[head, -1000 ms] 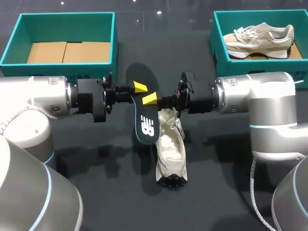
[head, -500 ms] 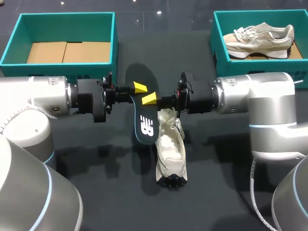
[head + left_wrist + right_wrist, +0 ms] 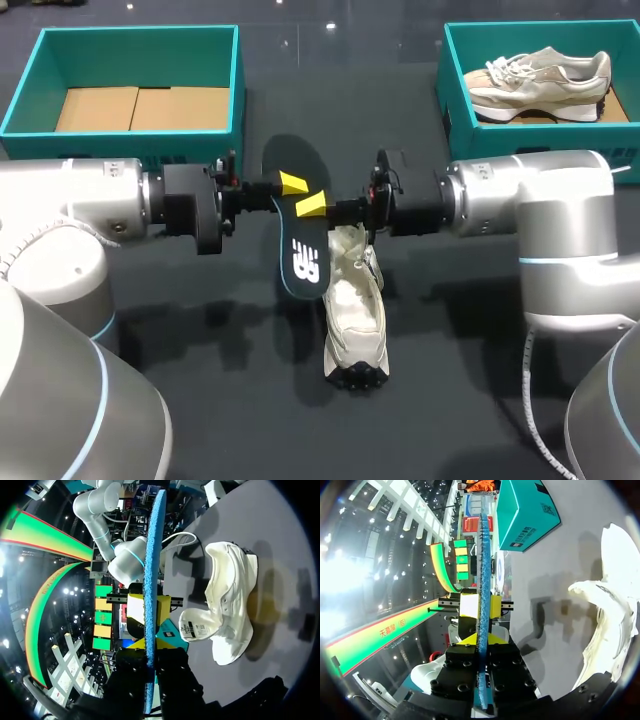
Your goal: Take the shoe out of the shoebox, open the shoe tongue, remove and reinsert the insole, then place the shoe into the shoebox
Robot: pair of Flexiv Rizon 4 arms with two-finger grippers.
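Nothing has shifted: left tool [image 3: 290, 183] and right tool [image 3: 312, 205] both stay clenched on the black foam insole [image 3: 305, 255] beside the white mesh sneaker [image 3: 355, 310]; reinsertion apparently still pending.

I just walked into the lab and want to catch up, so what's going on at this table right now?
Both arms hold a dark insole above the table. The left pincer and the right pincer are each shut on it from opposite sides. The white shoe lies on the table beside and below it, tongue pulled open. The left teal box holds only cardboard. The right teal box holds a second, beige shoe.
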